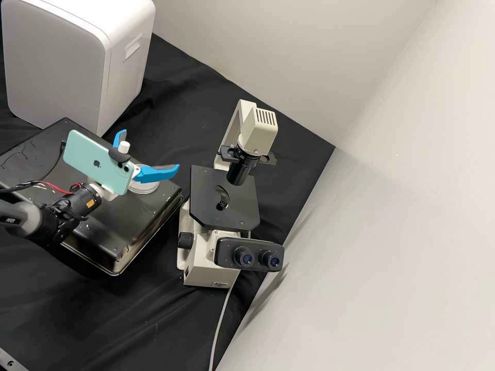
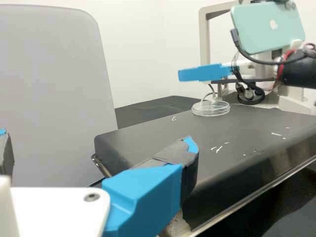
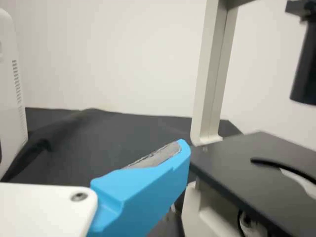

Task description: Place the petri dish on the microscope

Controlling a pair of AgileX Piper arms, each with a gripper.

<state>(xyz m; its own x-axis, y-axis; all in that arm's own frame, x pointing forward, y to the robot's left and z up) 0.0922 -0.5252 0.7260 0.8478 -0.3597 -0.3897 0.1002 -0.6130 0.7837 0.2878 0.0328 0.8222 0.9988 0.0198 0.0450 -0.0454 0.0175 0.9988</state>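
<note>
Plainly, the clear, round, shallow petri dish (image 2: 211, 107) sits on the scuffed black tray (image 1: 129, 226). Above it the right gripper (image 1: 152, 148) hangs released; the left gripper (image 2: 96, 147) gapes too

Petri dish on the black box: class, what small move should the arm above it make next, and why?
Probably lower the right gripper a little: its fingers are open and sit above the petri dish, not around it. The dish lies on the black box, not yet on the microscope.
</note>
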